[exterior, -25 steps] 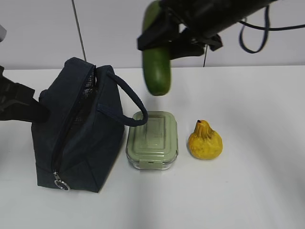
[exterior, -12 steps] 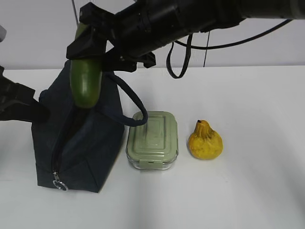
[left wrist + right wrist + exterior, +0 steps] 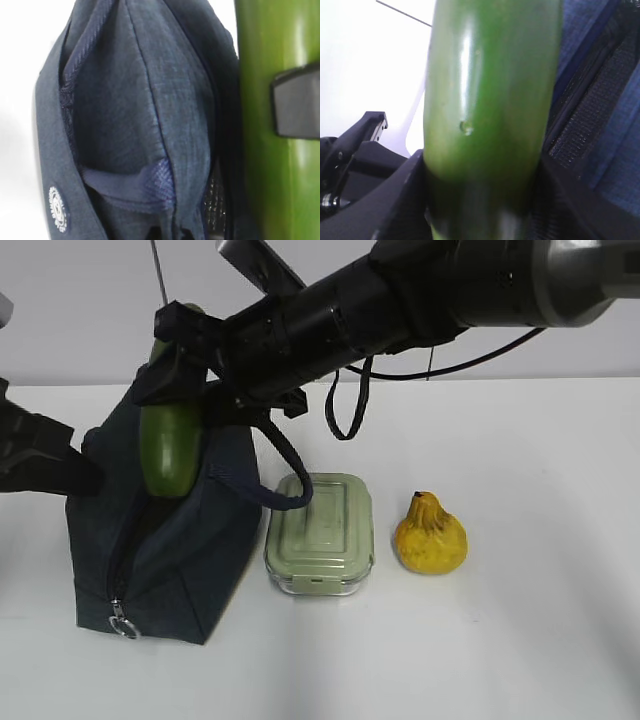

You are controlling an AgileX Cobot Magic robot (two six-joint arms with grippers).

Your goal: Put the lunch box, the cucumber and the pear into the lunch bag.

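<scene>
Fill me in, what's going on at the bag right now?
The right gripper holds the long dark green cucumber upright over the open zipper slot of the navy fabric lunch bag. The left arm steadies the bag's left side. The sage-lidded glass lunch box and yellow pear wait on the table.

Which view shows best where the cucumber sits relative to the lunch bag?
Exterior view: the cucumber hangs upright from the right gripper at the lunch bag opening. Both wrist views show only a close stretch of cucumber against navy fabric.
</scene>
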